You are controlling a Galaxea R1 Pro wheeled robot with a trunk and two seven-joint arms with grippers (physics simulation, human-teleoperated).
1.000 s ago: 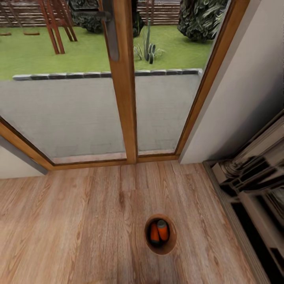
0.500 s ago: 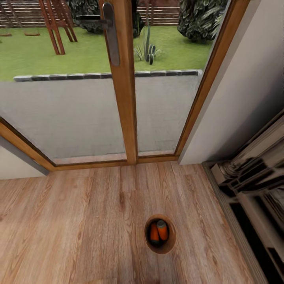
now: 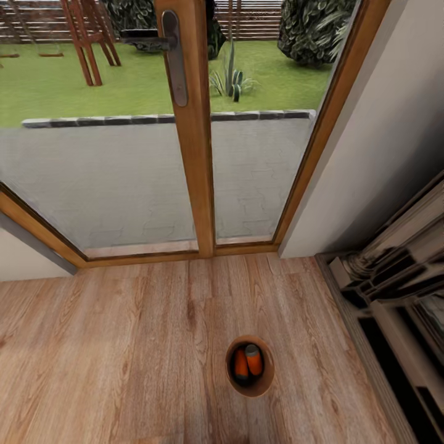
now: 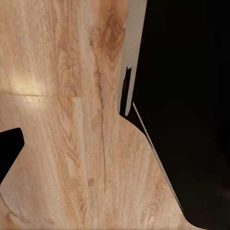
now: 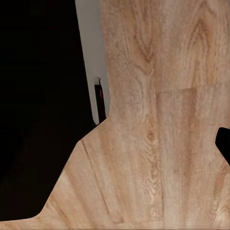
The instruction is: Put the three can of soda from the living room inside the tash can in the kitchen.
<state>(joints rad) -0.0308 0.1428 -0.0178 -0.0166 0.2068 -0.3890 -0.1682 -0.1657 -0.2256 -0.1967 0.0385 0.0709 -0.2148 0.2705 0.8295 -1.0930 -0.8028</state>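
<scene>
Almost nothing among the things themselves has moved since the earlier head pictures; only the door handle [image 3: 174,58] now sits a little lower in the picture while the floor and the bucket hold their places. The tash can [image 3: 266,383] stands upright on the wood floor [image 3: 111,351], seen from above so that its tan-brown inside shows. Inside it lie two orange cans of soda [image 3: 240,365], side by side and touching, the right-hand one [image 3: 253,360] showing its silvery top; whether a third, darker can lies beneath them cannot be told in the shadow at the bottom. Well apart from the bucket, further ahead, is a wood-framed glass door [image 3: 194,154], and through the glass a grey paved terrace [image 3: 92,179], a lawn [image 3: 49,86] and shrubs [image 3: 311,28]. To the right rises a pale wall [image 3: 382,142], and low at the right edge a moulded stone-coloured surround [image 3: 394,277] meets the floor. Both wrist views look down on wood planks [image 4: 62,120] [image 5: 158,120] beside a large black shape; neither pincer's fingers can be made out, so whether they are spread or pressed together cannot be told.
</scene>
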